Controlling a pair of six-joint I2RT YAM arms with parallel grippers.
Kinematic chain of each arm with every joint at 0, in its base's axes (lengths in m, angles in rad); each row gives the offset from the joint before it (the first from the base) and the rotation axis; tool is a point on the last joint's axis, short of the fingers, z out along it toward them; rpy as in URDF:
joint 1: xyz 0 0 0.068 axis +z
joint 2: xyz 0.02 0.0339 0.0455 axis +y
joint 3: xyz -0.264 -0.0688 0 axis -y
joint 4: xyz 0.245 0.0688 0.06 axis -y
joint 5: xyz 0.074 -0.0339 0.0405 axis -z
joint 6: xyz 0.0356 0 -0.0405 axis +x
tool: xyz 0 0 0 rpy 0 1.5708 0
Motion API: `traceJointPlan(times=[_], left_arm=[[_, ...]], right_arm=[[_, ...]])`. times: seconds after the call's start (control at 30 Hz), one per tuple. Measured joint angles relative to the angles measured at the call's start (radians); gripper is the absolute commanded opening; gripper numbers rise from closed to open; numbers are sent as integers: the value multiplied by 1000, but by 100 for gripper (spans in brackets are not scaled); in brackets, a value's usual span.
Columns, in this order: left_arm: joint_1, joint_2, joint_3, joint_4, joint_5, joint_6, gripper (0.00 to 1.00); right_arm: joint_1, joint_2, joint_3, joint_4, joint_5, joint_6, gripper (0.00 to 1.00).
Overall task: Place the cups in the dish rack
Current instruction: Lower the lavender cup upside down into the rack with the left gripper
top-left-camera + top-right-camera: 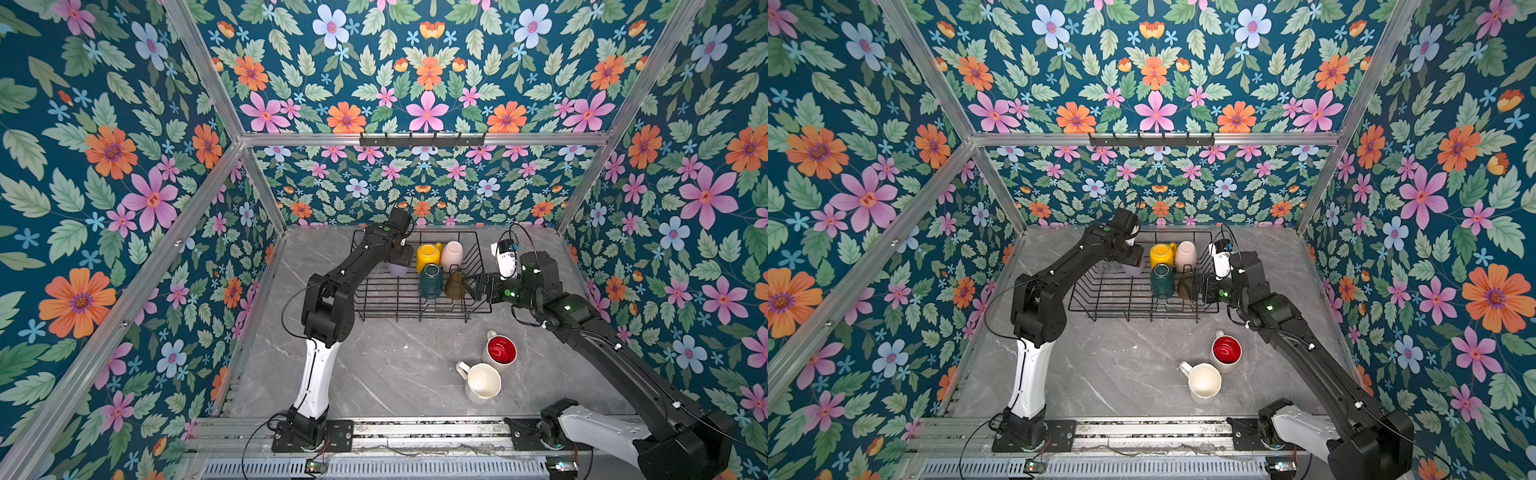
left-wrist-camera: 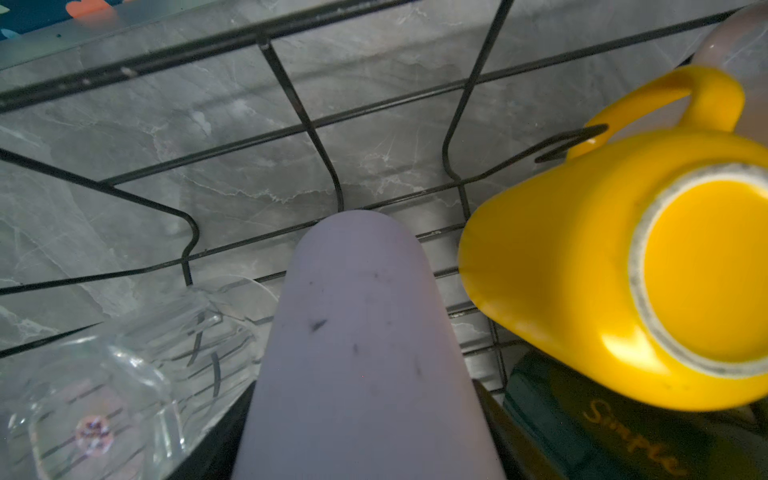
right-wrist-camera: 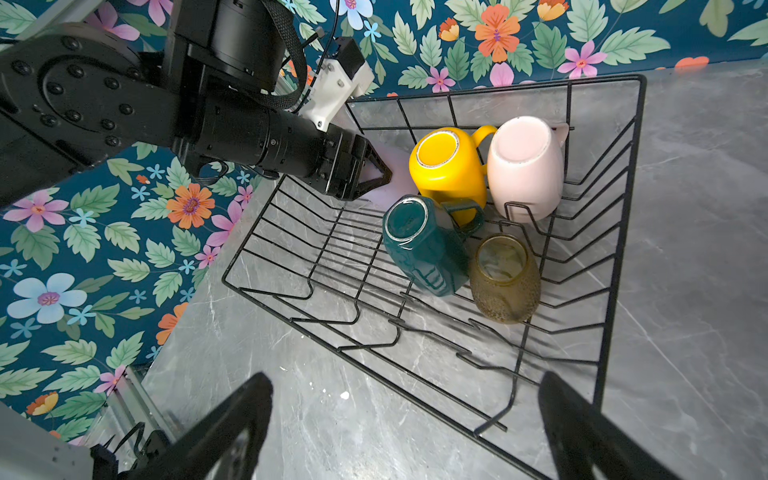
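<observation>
The black wire dish rack [image 1: 374, 300] stands at the back of the table. In it, upside down, are a yellow mug [image 1: 428, 257], a pale pink cup [image 1: 452, 254], a dark green mug [image 1: 430, 282] and an olive-amber glass [image 1: 454, 286]. My left gripper [image 1: 401, 259] is shut on the lilac tumbler [image 2: 365, 332] and holds it low in the rack's back left part, next to a clear glass [image 2: 104, 395]. My right gripper [image 3: 403, 415] is open and empty over the rack's right edge, just right of the olive glass. A red-lined white mug [image 1: 500, 350] and a white mug [image 1: 482, 382] stand on the table.
The two mugs on the table stand close together at the front right, handles pointing left and back. The grey marble tabletop [image 1: 374, 374] is walled by flowered panels. A hook rail [image 1: 422, 140] hangs on the back wall.
</observation>
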Motion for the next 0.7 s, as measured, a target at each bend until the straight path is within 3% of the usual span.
traceJointPlan(times=[0.17, 0.3, 0.7], left_arm=[[0, 11, -3, -11, -6, 0, 92], [1, 6, -11, -19, -7, 0, 99], [1, -89, -84, 30, 2, 0, 99]], right_arm=[[0, 0, 0, 0, 0, 0, 99], [0, 0, 0, 0, 0, 0, 99], [0, 0, 6, -10, 6, 0, 99]])
